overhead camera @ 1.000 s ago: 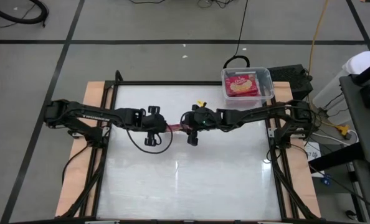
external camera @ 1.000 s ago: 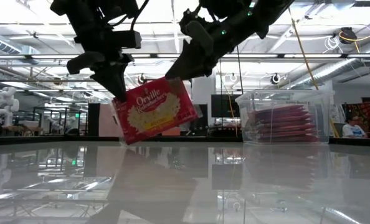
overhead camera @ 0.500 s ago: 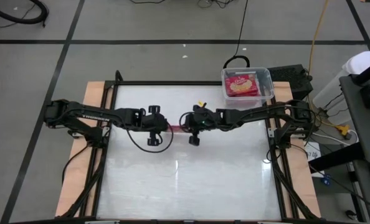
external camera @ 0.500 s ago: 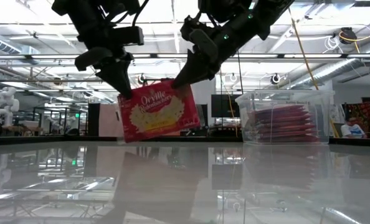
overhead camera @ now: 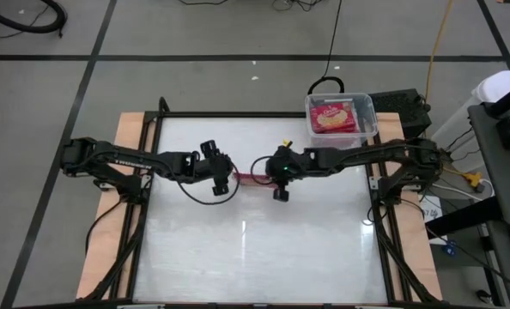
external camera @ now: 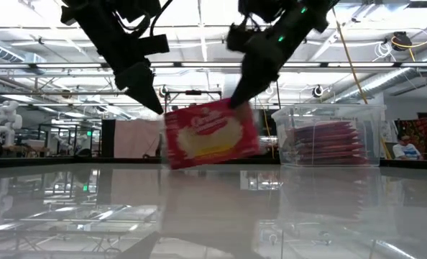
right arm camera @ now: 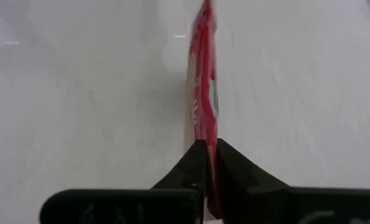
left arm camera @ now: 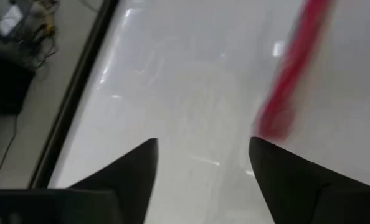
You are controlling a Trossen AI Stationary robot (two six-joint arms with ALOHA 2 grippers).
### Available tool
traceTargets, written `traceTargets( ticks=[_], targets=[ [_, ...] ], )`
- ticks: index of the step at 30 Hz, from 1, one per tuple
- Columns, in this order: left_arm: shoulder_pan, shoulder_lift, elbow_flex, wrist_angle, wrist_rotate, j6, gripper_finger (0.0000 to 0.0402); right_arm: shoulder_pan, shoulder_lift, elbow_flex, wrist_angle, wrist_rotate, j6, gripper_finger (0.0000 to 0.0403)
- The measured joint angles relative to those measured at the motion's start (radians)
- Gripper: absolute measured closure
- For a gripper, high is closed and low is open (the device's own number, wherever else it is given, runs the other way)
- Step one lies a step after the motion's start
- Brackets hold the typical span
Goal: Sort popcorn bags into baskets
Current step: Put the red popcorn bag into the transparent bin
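I see the right gripper (right arm camera: 206, 163) clamped on a bag (external camera: 210, 134) above the table (overhead camera: 264, 249), left of the bin (overhead camera: 341, 115). Left gripper (left arm camera: 200, 163), fingers apart, just beside the bag.

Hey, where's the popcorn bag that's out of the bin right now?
Mid-table in the high view, the popcorn bag hangs edge-up above the table, pinched by the right gripper, just right of the open left gripper.

You have two arms over the worktop (overhead camera: 255, 257), each with one tool: the left tool (overhead camera: 223, 176) and the right tool (overhead camera: 272, 178). One popcorn bag (external camera: 210, 134) hangs mid-frame. One clear basket (overhead camera: 340, 116), upper right, holds a stack of bags you cannot count.
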Motion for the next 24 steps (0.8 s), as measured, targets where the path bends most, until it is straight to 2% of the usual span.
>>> traceTargets(
  ticks=[3,6,11,15,21,24],
  targets=[
    [0.002,0.0,0.0,-0.001,-0.022,-0.02,0.0125,0.0,-0.081,0.0,-0.106,0.0,0.003,0.0396],
    [0.001,0.0,0.0,0.005,-0.022,-0.043,0.0124,0.0,-0.168,0.0,-0.202,0.01,0.01,0.0396],
    [-0.009,0.0,0.0,0.041,-0.008,-0.082,0.0153,-0.005,-0.324,0.0,-0.305,0.079,0.024,0.0396],
    [-0.042,0.0,0.0,0.102,0.022,-0.102,0.0183,-0.036,-0.451,0.0,-0.346,0.084,0.016,0.0397],
    [-0.102,0.0,0.0,0.252,0.037,-0.102,0.0219,-0.172,-0.628,0.002,-0.429,0.08,-0.06,0.0397],
    [-0.125,0.0,-0.001,0.318,0.041,-0.089,0.0231,-0.293,-0.68,0.035,-0.55,0.015,-0.089,0.0397]
  ],
)
